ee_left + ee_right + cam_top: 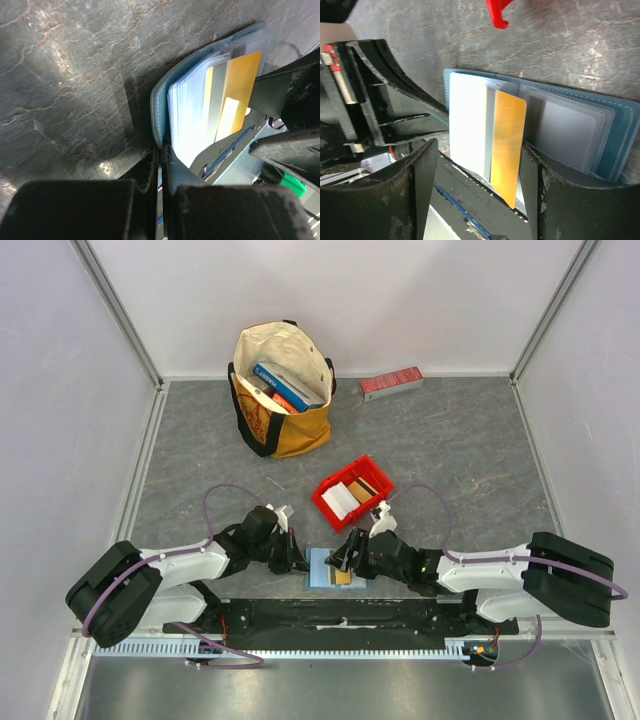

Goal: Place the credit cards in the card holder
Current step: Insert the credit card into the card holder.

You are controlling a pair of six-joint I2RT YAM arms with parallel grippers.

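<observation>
The teal-blue card holder [322, 575] lies open near the table's front edge, between both grippers. My left gripper [298, 558] is shut on the holder's left cover edge [159, 115], pinching it at the fingertips [165, 155]. An orange credit card [507, 140] stands partly in a clear slot of the card holder [570, 130]. My right gripper [480, 165] is open around that card, whose edge lies close to the right finger [532, 175]. More credit cards, one white [340, 500] and one tan [362, 487], lie in the red bin [322, 502].
A canvas tote bag [283, 390] holding books stands at the back. A long red box [391, 383] lies by the back wall. The red bin sits just behind the right gripper. Metal rails edge the grey table [470, 460].
</observation>
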